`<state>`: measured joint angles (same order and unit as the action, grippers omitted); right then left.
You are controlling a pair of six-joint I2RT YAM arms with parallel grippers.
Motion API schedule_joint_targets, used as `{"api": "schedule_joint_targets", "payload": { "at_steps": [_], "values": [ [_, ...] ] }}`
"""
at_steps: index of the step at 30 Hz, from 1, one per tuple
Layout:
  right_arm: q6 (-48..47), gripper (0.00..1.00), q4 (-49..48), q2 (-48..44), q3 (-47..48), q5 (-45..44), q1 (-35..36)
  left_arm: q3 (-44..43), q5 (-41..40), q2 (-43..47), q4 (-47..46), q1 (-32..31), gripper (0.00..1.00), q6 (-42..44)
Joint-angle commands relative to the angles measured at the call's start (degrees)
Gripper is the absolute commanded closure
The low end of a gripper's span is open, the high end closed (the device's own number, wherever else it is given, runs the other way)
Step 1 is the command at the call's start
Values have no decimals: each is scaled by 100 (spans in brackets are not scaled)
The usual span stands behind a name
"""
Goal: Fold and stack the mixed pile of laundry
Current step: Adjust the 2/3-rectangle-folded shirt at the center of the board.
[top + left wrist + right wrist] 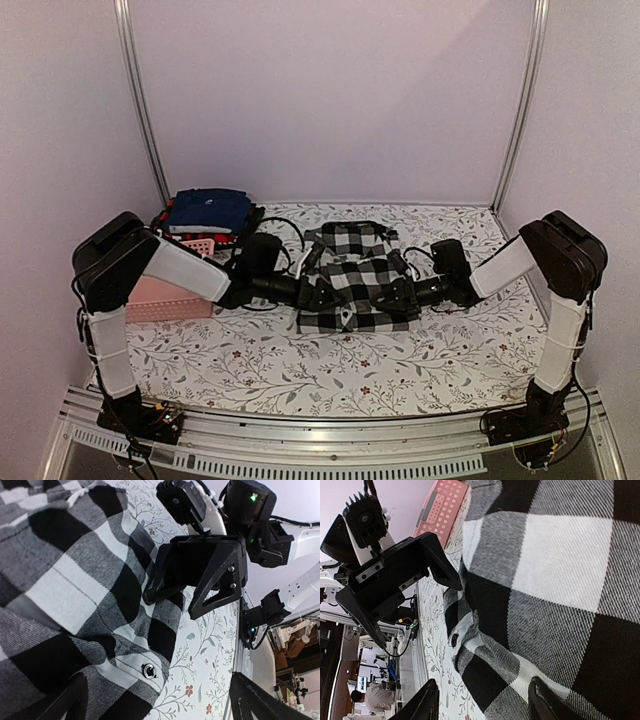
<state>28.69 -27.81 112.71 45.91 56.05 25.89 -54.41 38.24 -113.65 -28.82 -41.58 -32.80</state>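
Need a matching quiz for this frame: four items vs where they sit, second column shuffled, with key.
1 checked shirt
2 pink basket
3 navy garment
4 right gripper

A far left corner
B middle of the table
C at the shirt's right edge
D left side, partly hidden by the left arm

Pairs: 1-B, 2-D, 3-A, 4-C

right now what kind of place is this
Likely a robotics lab test cell: white enclosure walls, an aluminium mounting rail at the near edge, and a cluttered workshop beyond the table.
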Motion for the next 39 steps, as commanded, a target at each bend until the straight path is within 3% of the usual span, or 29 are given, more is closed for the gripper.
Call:
{"api": "schedule_joint_targets", "payload": {
  "at_steps": [1, 5, 11, 20, 25, 31, 35, 39],
  "values": [
    [-25, 40, 390, -722, 408, 33, -53, -525, -160, 350, 650, 92, 0, 457],
    [-140, 40, 716, -322, 1249, 67, -60, -1150, 29, -200, 696, 224, 0, 499],
    [-136, 44, 776, 1033, 2279, 305, -147, -1895, 420, -1221, 330, 519, 0, 188],
    [-164, 51, 912, 2141, 2669, 172, -383, -2296, 652, -2138, 151, 801, 0, 15],
    [-281, 52, 1142, 1820, 2105, -7, -138, -1264, 457, -1387, -216, 614, 0, -55],
    [189, 51, 44, 774, 227, -51, 326, 470, -196, 223, -580, 317, 0, -31],
    [175, 51, 305, -220, -196, -231, 236, 1000, -1432, 1895, 392, 46, 0, 840],
    [-488, 51, 1307, -1012, 232, -530, 113, 1170, -3380, 2870, 1424, -659, 0, 2332]
  ]
}}
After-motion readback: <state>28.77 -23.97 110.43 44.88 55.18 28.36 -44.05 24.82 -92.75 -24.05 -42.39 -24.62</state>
